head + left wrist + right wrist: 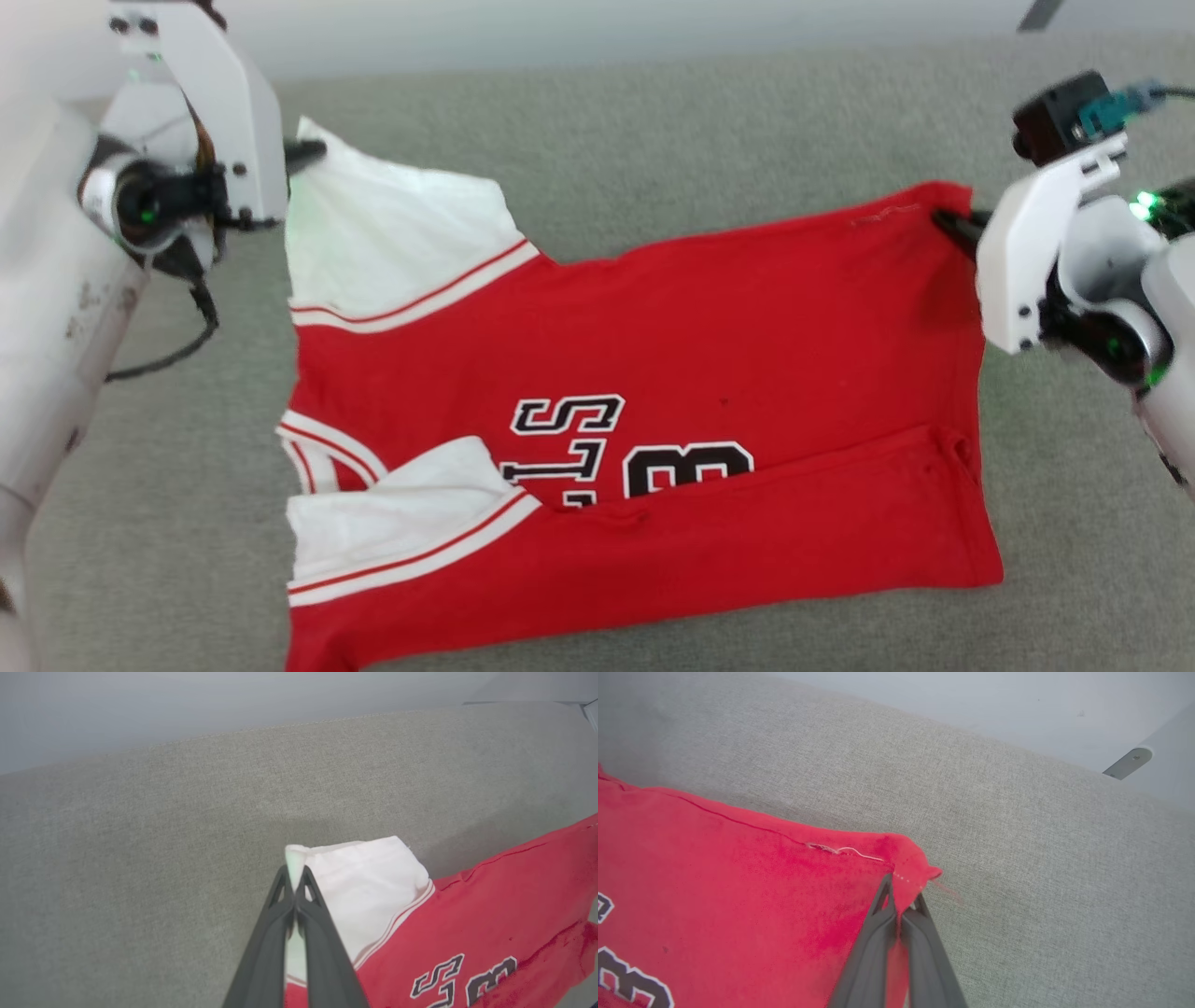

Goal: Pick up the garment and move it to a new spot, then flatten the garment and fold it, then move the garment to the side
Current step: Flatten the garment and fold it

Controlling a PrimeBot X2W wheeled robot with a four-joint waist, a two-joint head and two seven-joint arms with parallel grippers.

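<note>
Grey woven fabric covers the table (653,140); at its left the left fingers (275,914) are pinched shut on the far corner of the white sleeve (392,233) of the garment (709,336), which lies spread across the middle with its near long edge folded up over the lower part of the black lettering (569,420). At the right, the right fingers (878,933) are clamped on the far red hem corner (910,868). To fold well, I judge both corners should rise together and level, with the cloth lightly taut between them, then travel toward the near edge and settle without dragging the folded strip.
</note>
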